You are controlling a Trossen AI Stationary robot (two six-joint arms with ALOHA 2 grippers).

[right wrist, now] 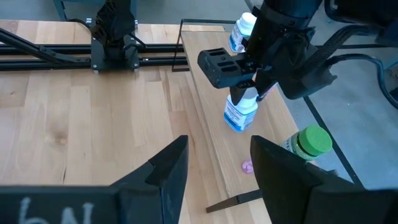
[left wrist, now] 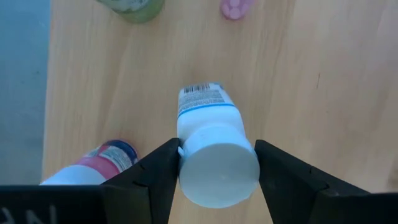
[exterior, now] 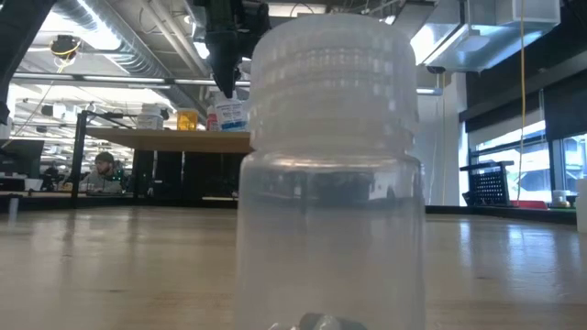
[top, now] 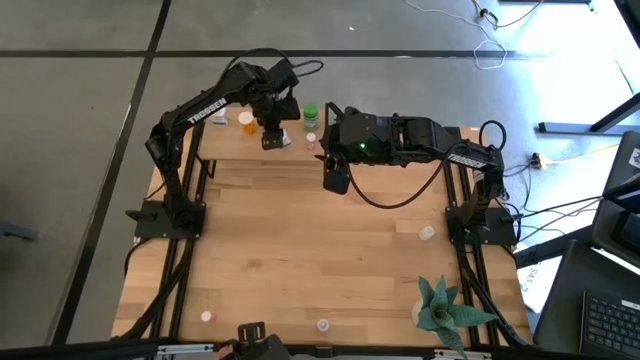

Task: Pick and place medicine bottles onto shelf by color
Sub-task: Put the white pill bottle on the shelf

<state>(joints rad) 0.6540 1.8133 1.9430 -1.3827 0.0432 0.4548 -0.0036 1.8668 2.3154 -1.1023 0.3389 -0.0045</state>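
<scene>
Fingers (left wrist: 163, 180) of my left gripper (left wrist: 217, 177) are closed on the white cap of a white medicine bottle with a blue-banded label (left wrist: 208, 140), one finger on each side, and I hold it over the light wood shelf (left wrist: 311, 93) at the far edge of the tabletop (top: 300, 260). The bottle hangs tilted, base toward the shelf; I cannot tell whether it touches the wood. Just beside it on the shelf stands another white bottle with a red and blue label (left wrist: 93, 165). Farther along are a larger green bottle (top: 311, 112) and a small pink one (left wrist: 235, 7), with an orange bottle (top: 246, 121) near the shelf's left end.

My right gripper (right wrist: 214, 171) hovers over the tabletop just in front of the shelf, fingers (right wrist: 165, 171) parted with nothing between them.

A clear bottle (exterior: 330, 174) stands at the tabletop's near edge, close against the low camera. A green spiky plant (top: 445, 305) sits at the near right corner.
</scene>
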